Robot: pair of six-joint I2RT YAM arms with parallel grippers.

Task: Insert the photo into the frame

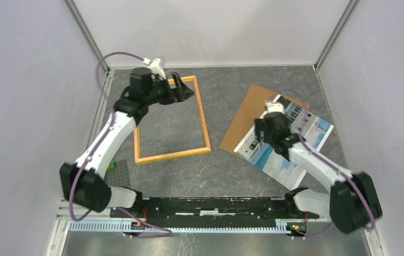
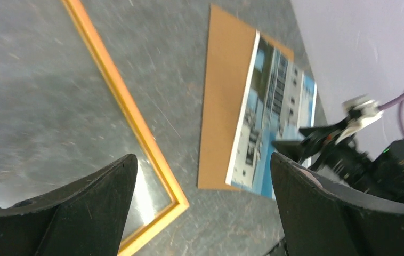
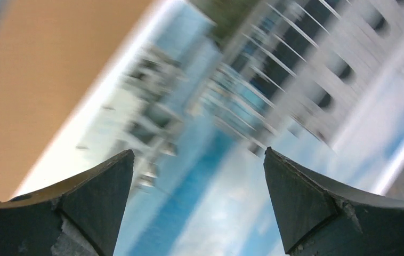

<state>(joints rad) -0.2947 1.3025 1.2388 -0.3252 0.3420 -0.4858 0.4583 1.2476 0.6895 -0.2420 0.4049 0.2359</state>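
The orange-yellow frame (image 1: pixel 204 120) lies flat on the table at centre left and shows in the left wrist view (image 2: pixel 136 120). A glare shows inside its corner. My left gripper (image 1: pixel 185 92) hovers open and empty over the frame's far end (image 2: pixel 202 157). The photo (image 1: pixel 317 130), picture side up, lies at the right, partly on a brown backing panel (image 1: pixel 245 114). My right gripper (image 1: pixel 256 140) is open just above the photo's left part. In the right wrist view the open gripper (image 3: pixel 199 152) is empty, with the photo (image 3: pixel 216 133) close below.
The backing panel also shows in the left wrist view (image 2: pixel 224 106) and the right wrist view (image 3: pixel 45 64). A small green block (image 1: pixel 112 166) sits by the left arm near the frame's near left corner. Walls enclose the table on three sides.
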